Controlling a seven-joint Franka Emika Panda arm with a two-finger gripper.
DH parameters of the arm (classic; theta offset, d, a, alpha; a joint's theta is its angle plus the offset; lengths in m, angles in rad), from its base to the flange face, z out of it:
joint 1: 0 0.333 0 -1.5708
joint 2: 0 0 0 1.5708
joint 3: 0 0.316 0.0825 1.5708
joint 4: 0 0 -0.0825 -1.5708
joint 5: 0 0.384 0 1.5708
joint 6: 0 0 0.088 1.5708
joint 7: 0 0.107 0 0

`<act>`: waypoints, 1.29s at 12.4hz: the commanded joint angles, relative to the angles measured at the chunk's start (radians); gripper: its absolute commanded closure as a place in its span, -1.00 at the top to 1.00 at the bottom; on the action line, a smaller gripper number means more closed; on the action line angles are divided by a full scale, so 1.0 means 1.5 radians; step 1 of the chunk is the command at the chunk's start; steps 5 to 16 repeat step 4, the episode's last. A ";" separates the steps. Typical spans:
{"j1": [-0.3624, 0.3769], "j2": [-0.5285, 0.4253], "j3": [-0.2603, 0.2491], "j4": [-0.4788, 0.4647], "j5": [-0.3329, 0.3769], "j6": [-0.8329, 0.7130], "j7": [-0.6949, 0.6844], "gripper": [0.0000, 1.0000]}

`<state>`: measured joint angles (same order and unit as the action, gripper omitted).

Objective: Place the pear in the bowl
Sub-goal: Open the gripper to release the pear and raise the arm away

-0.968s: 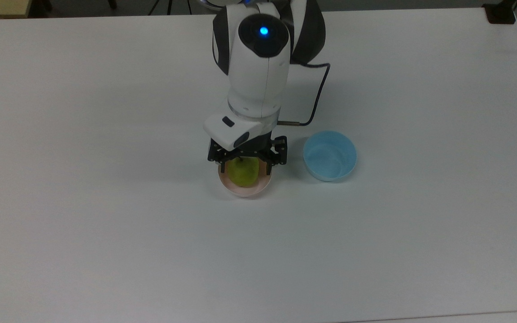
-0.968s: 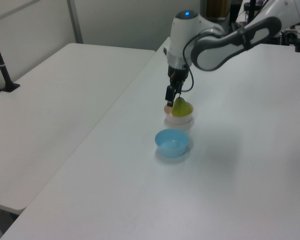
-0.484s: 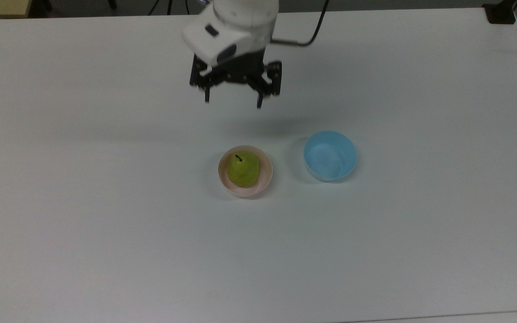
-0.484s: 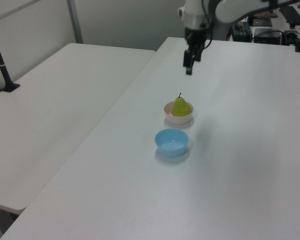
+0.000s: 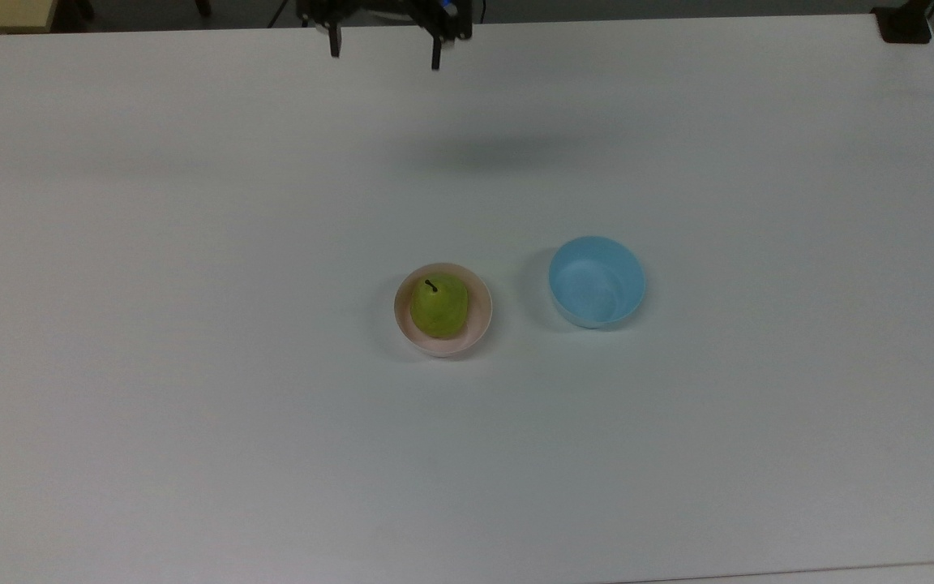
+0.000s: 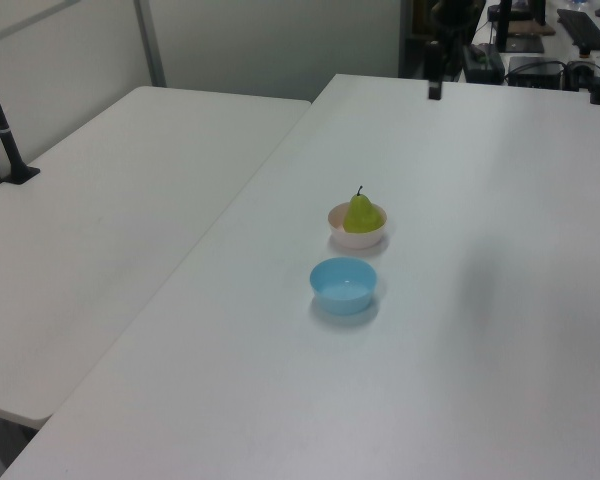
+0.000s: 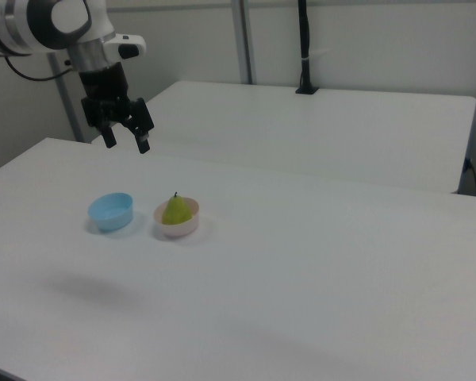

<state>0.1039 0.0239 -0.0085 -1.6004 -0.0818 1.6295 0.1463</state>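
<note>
You can see the pear (image 5: pixel 439 307) sitting upright inside the pink bowl (image 5: pixel 477 328), with its dark stem pointing up, near the middle of the white table (image 5: pixel 191 405). In the top view the light blue bowl (image 5: pixel 597 281) stands just beside the pink bowl, on the top view's right, and the two bowls do not touch. The gripper (image 5: pixel 384 47) is well apart from the pear: in the top view it is at the upper edge of the picture, above the far side of the table, and in the right view the gripper (image 7: pixel 125 143) hangs high in the air, up and toward the right view's left from the pink bowl. In the left view you find the pear (image 6: pixel 361 214) in the pink bowl (image 6: pixel 358 238) and the light blue bowl (image 6: pixel 344 284) in front of it, nearer to the camera. Compared with one second ago, the gripper was then down around the pear at the bowl; half a second ago it was already lifted and away from it, and now it has gone still farther back and higher. The pear and both bowls have stayed where they were. The jaws stand wide apart, you can see the two fingers (image 7: pixel 143 145) clearly separated, and they hold nothing and touch nothing.
</note>
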 commanded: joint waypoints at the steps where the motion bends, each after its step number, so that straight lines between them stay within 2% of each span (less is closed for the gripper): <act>1: -0.026 -0.047 -0.004 -0.032 0.041 -0.026 -0.057 1.00; 16: -0.025 -0.047 -0.007 -0.032 0.041 -0.032 -0.058 1.00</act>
